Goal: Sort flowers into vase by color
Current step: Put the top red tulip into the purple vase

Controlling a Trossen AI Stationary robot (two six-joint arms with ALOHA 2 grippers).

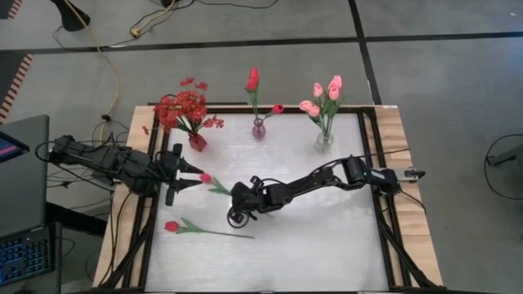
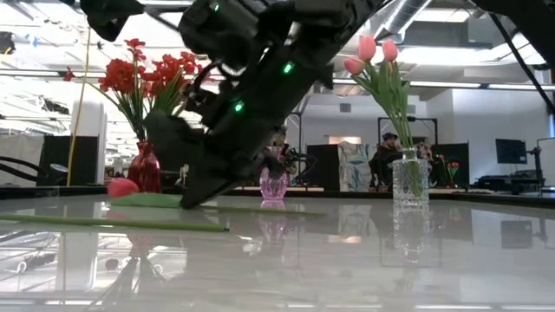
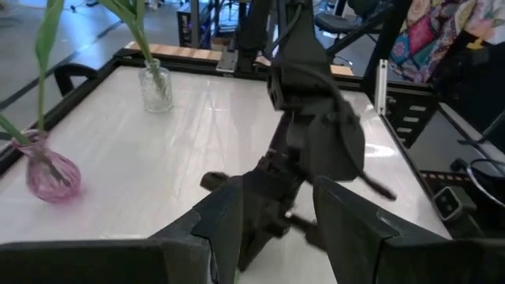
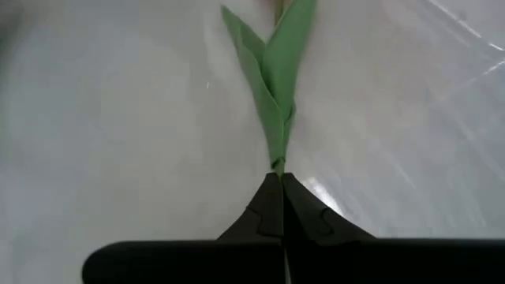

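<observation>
A tulip with a pink-red bud (image 1: 205, 177) and green leaves (image 1: 219, 188) lies mid-table, between my two grippers. My right gripper (image 1: 239, 200) is shut on its stem. My left gripper (image 1: 196, 176) is open and points toward the table's right, with the bud just beyond its fingertips. A red tulip (image 1: 172, 226) lies flat near the table's near edge, its stem (image 1: 221, 233) pointing right. Along the far edge stand a red vase (image 1: 197, 141) of red blossoms, a purple vase (image 1: 258, 129) of red tulips and a clear vase (image 1: 324, 141) of pink tulips. My right gripper pinches the tulip's stem (image 4: 278, 167) just below its leaves, between the two shut fingers (image 4: 264, 207). The fingers slant down from the table's right and lie along the stem. The bud (image 2: 121, 186) sits low by the tabletop; I cannot tell whether it rests there.
The right arm (image 1: 327, 175) stretches across the table's middle from the right edge. The left arm (image 1: 106, 159) comes in from the left edge. Black frame rails (image 1: 400, 204) border the white tabletop. A laptop (image 1: 20, 204) sits off the left side.
</observation>
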